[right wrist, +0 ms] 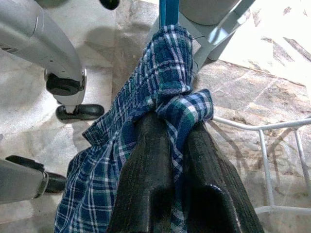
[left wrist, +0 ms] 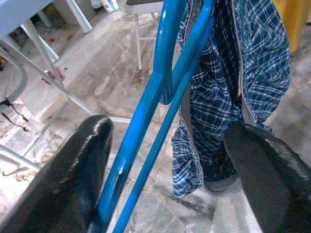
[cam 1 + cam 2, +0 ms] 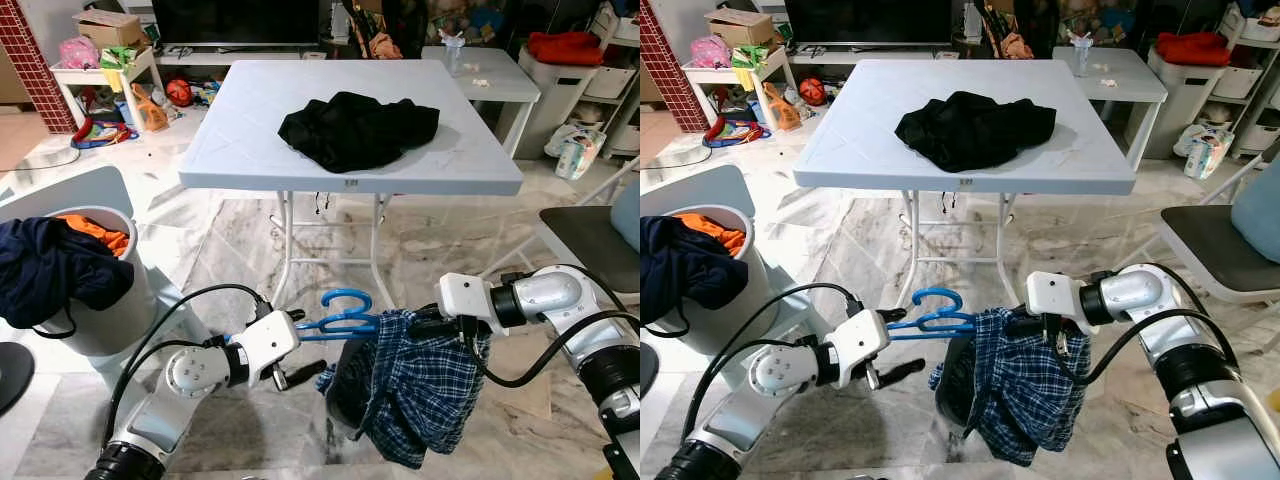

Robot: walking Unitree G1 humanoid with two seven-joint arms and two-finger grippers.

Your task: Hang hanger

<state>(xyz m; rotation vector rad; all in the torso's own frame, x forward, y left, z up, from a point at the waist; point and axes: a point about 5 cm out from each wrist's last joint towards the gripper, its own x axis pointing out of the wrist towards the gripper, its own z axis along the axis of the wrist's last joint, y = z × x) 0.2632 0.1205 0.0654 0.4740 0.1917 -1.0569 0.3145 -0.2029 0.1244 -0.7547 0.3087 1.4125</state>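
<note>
Blue hanger (image 3: 345,318) is held low in front of the robot, above the marble floor (image 3: 230,250) and on the near side of the white desk (image 3: 250,120), lying roughly level with its hook curling up. Left end effector (image 3: 297,349) is at the hanger's left end; in the left wrist view its fingers (image 2: 73,179) stand apart with the blue bars running between them, one finger against the bar, the other clear of it, so it looks like a loose brace rather than a clamp, though contact is hard to judge. A pair of plaid shorts (image 3: 410,390) drapes off the hanger's right side and hangs down toward the floor. Right end effector (image 3: 425,325) is at the shorts' top edge, fingers pinched together on a bunched fold of plaid cloth, seen close in the right wrist view (image 1: 170,160). A black garment (image 3: 355,128) lies crumpled on the desk. A white bin (image 3: 110,290) to the robot's left holds dark blue and orange clothes. A second small desk (image 3: 480,70) stands behind, and a grey chair (image 3: 590,235) is off to the right.
</note>
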